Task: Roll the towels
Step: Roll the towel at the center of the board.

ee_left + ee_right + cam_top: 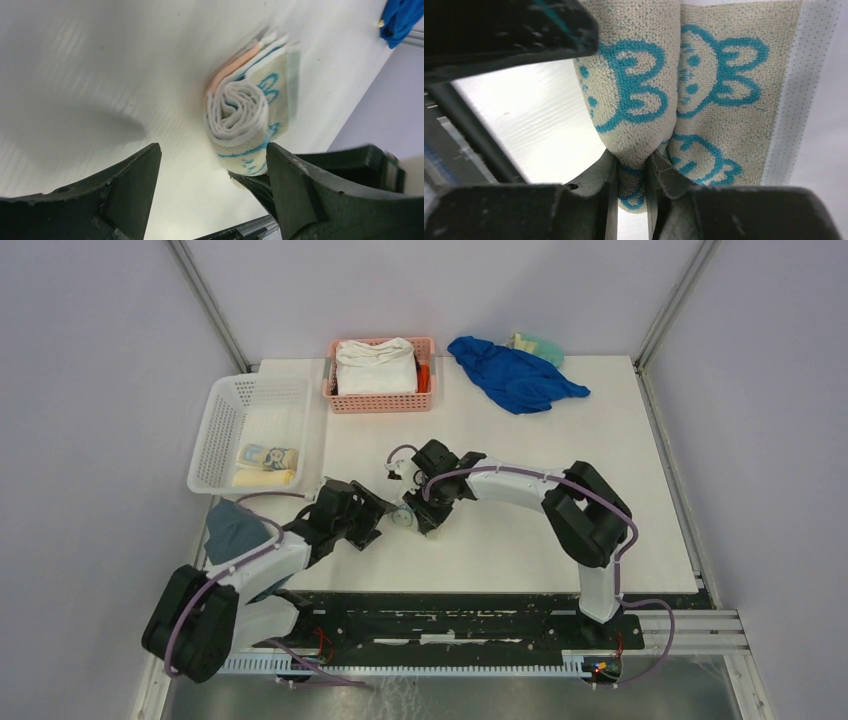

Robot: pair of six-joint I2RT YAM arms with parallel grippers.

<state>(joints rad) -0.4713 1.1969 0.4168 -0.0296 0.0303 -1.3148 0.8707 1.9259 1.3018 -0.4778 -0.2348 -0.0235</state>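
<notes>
The pale terry towel printed with blue rabbit faces lies coiled near the middle of the white counter, toward its near edge. It is pinched by the narrowly closed right gripper, seemingly so that unwinding is prevented. The left gripper is held wide at the coil's end, probably to take it.

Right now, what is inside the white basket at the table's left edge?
Two rolled towels lie at the near end of the white basket: a patterned roll and a plain yellow roll beside it. Whatever lies beneath them is covered.
</notes>
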